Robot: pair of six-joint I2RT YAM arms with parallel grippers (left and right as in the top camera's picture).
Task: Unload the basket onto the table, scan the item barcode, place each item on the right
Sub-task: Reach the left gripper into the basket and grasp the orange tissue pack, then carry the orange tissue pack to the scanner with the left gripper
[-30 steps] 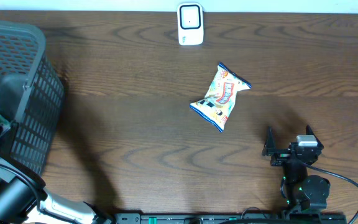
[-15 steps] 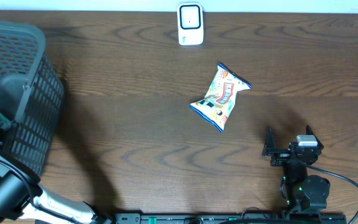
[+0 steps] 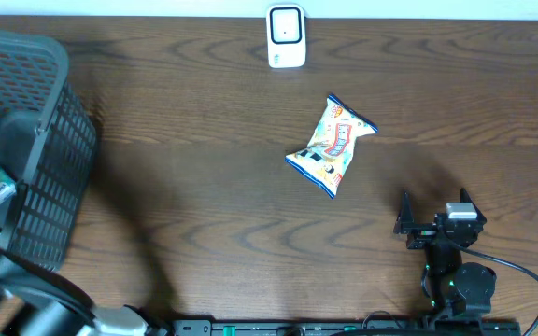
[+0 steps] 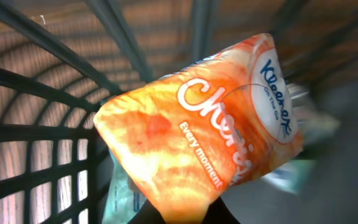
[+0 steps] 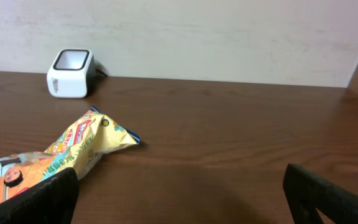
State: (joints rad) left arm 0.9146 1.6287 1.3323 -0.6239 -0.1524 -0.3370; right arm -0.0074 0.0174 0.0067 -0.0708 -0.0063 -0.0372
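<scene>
A: What writing can you read?

B: On the left wrist view, an orange tissue pack (image 4: 197,130) fills the frame. It says "Kleenex" in blue on a white oval, and a big white word beginning "Cheris" runs off behind the fold. Under that, in small white letters, "Every moment".

A: How does the pack look?

B: Soft, glossy plastic, mottled orange and tilted with one corner pointing down. That corner is pinched in the left gripper (image 4: 182,214), whose fingers are closed tight on it.

A: Where is it?

B: Inside the dark mesh basket (image 3: 54,112) at the table's (image 3: 204,187) left edge. Basket bars show behind the pack, and other packets below it are too blurred to name.

A: Anything else with print?

B: A snack bag (image 3: 332,145) lies mid-table, yellow with blue ends and a cartoon face, its text too small to read. The white scanner (image 3: 286,35) stands upright at the far edge, well apart from it.

A: And the right gripper (image 3: 434,198)?

B: It sits low near the front edge with its fingers spread wide, holding nothing
</scene>
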